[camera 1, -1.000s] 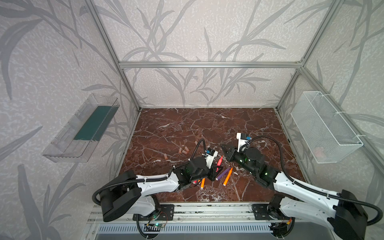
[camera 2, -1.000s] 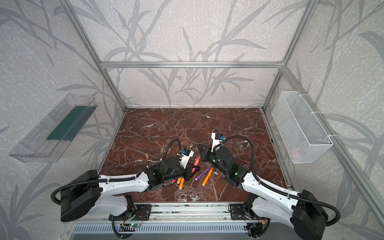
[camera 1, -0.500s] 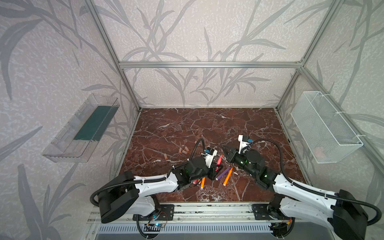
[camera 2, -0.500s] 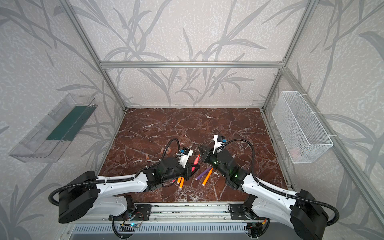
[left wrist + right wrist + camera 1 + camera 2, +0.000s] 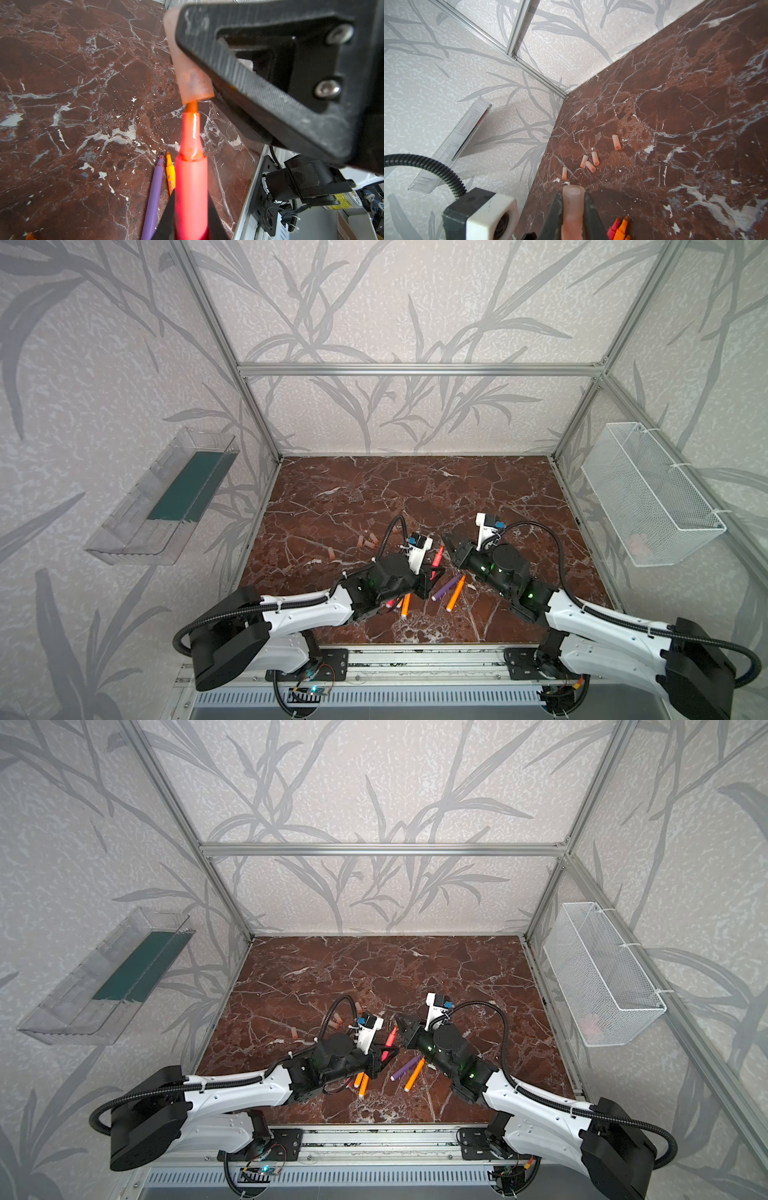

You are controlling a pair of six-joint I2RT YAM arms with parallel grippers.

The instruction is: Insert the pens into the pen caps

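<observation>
The pink-red pen [image 5: 191,176] sticks out from between the fingers of the left pincer [image 5: 191,207], which is clamped narrow on its barrel. Its nib meets the open mouth of a pen cap [image 5: 188,68]. Whether the nib has gone in, we cannot tell. The right pincer [image 5: 572,199] pinches that cap just as narrowly, and the cap's far end pokes out past its fingertips. In both top views we see the two pincers nose to nose above the marble table [image 5: 374,489], with the pen slanting up between them.

Just beside the left pincer, down on the table, a purple pen [image 5: 153,197] and an orange pen [image 5: 170,172] lie side by side. Behind that pincer, more orange pens [image 5: 406,608] stick out from under the arm.

Ahead of the right pincer and well apart from it lie five loose caps [image 5: 595,158], three clustered and two on their own.

Further out, a wire basket [image 5: 648,497] hangs on the wall on the right pincer's side, and a clear tray [image 5: 166,497] on the left pincer's side.
</observation>
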